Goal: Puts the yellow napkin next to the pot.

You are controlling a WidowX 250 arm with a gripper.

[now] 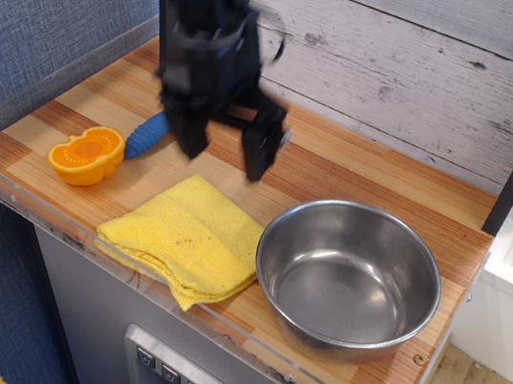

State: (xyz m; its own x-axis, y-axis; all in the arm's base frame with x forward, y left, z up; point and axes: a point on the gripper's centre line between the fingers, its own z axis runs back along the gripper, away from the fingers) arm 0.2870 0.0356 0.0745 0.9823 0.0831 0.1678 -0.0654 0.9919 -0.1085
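Note:
The yellow napkin (184,238) lies folded on the wooden counter near its front edge, its right side touching or almost touching the pot (348,278), a large shiny steel bowl at the right. My gripper (227,149) hangs above the counter behind the napkin, lifted clear of it. Its two black fingers (263,145) are spread apart and hold nothing.
An orange fruit-half toy (87,153) sits at the left front. A blue ridged object (149,134) lies behind it, partly hidden by the arm. A clear acrylic lip (218,317) runs along the counter's front edge. A grey plank wall (419,72) stands behind.

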